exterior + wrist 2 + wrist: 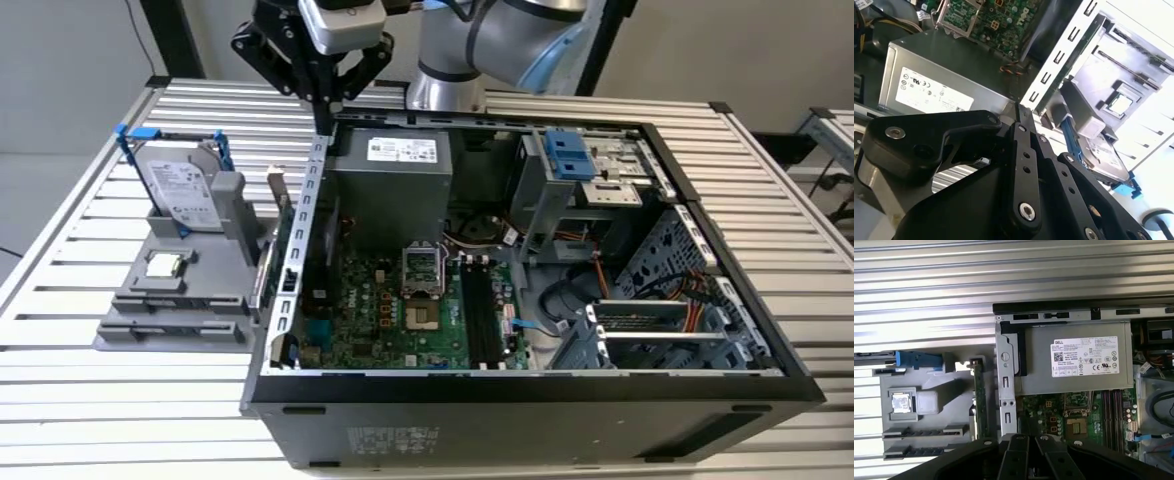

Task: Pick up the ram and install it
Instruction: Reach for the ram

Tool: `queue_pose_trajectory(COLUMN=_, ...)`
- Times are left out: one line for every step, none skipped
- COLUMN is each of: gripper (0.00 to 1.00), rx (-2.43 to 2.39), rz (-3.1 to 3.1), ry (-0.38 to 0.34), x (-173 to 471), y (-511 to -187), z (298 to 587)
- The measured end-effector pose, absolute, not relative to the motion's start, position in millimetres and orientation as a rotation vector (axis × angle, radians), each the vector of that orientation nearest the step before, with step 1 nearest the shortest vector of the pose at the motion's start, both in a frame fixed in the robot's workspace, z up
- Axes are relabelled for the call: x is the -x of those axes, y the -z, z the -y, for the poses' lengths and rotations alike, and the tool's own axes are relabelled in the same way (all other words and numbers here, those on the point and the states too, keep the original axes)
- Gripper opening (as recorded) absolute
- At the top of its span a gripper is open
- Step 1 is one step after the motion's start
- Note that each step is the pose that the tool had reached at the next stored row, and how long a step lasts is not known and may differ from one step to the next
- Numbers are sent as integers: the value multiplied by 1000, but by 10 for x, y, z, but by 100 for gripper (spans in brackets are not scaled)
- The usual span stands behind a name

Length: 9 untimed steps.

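**Item:** ram (274, 225).
**Location:** stands on its long edge in a slot of the grey holder (160, 325), just beside the outer wall of the open computer case (534, 385), on the side at the exterior view's left.
**Long axis:** parallel to that case wall, running from the far edge of the bench (107, 420) toward its near edge.
**Pincer** (324, 118)**:** clenched, empty, above the far corner of that wall.
**Relation:** the ram lies lower than the pincer and closer to the bench's near edge, with its far end closest to the pincer.
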State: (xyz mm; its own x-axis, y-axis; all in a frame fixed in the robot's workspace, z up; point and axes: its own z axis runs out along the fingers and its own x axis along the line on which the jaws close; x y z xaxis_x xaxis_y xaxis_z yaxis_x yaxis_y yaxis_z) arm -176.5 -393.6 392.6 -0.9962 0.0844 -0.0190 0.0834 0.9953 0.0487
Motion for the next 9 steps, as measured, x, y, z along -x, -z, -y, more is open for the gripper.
queue_pose_trajectory(gripper=0, rx=-131, rz=-3117, ry=-75, x=1786, y=-3926, z=3936)
queue_pose_trajectory(gripper=0, rx=-131, rz=-3117, ry=-75, x=1804, y=-3926, z=3936)
queue_pose_trajectory(gripper=0, rx=-131, rz=-3117, ry=-75, x=1821, y=-3926, z=3935)
queue_pose_trajectory(gripper=0, rx=-131, rz=-3117, ry=-75, x=1837, y=-3926, z=3934)
queue_pose_trajectory(gripper=0, rx=-131, rz=-3117, ry=-75, x=1854, y=-3926, z=3932)
queue_pose_trajectory(gripper=0, rx=-131, rz=-3117, ry=-75, x=1878, y=-3926, z=3930)
queue_pose_trajectory(gripper=0, rx=-131, rz=-3117, ry=-75, x=1902, y=-3926, z=3928)
queue_pose_trajectory(gripper=0, rx=-130, rz=-3117, ry=-75, x=1925, y=-3926, z=3926)
queue_pose_trajectory(gripper=0, rx=-129, rz=-3118, ry=-75, x=1948, y=-3926, z=3924)
